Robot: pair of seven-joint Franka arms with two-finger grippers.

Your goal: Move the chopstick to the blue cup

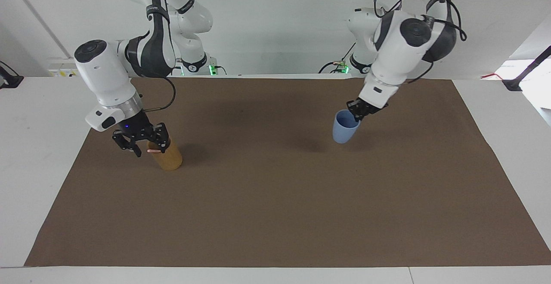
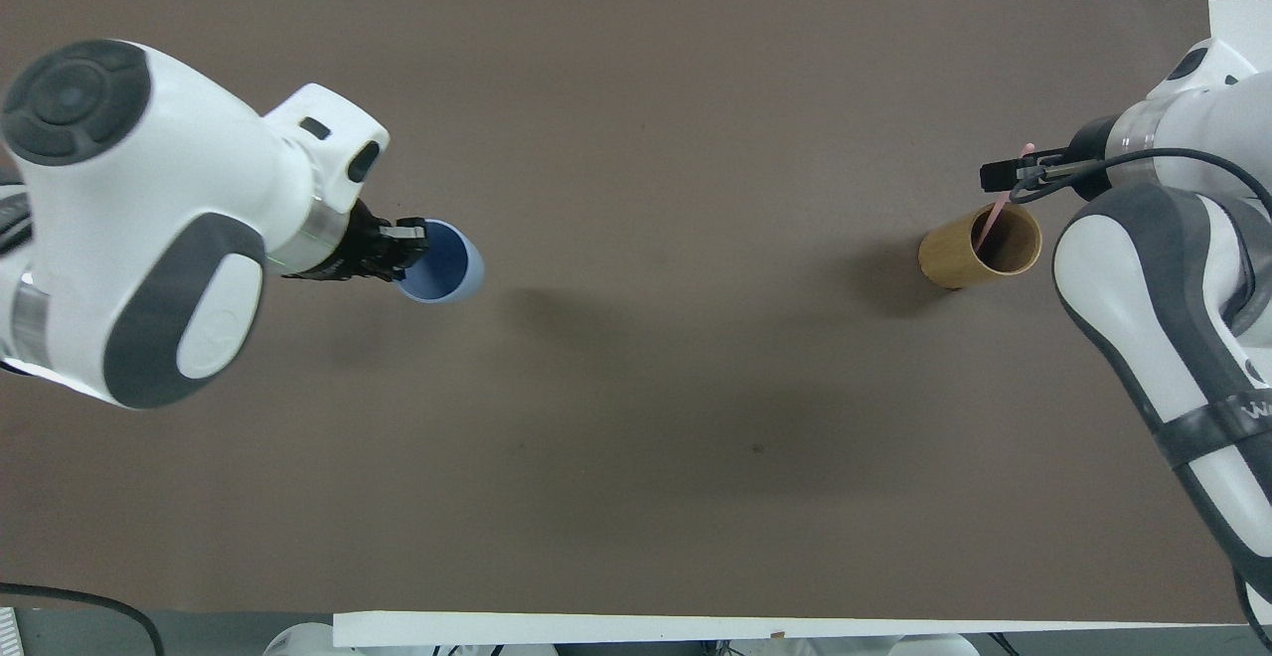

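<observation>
- The wide brown paper mat (image 1: pixel 275 198) lies bare between the tall tan round holder (image 1: pixel 168 157) and the small light-blue cup (image 1: pixel 343 130); a gripper could pass there.
- The right gripper (image 1: pixel 142 140) crowds the holder's top, with its fingers spread around the thin pink chopstick (image 2: pixel 997 207) that leans out.
- The left gripper (image 1: pixel 359 111) is clamped on the blue cup's rim and blocks that side. The cup hangs above the mat.

You have a light-blue cup (image 1: pixel 343 131), matte and plain, its inside a deeper blue in the overhead view. The cylindrical holder (image 1: pixel 168 158) is tan-yellow; the chopstick (image 2: pixel 997 209) in it is pale pink. A plain brown mat (image 1: pixel 275 198) covers the white desk (image 1: pixel 34 146). Both hands (image 1: pixel 140 143) (image 1: pixel 358 109) are black on white arms with dark grey joints.
</observation>
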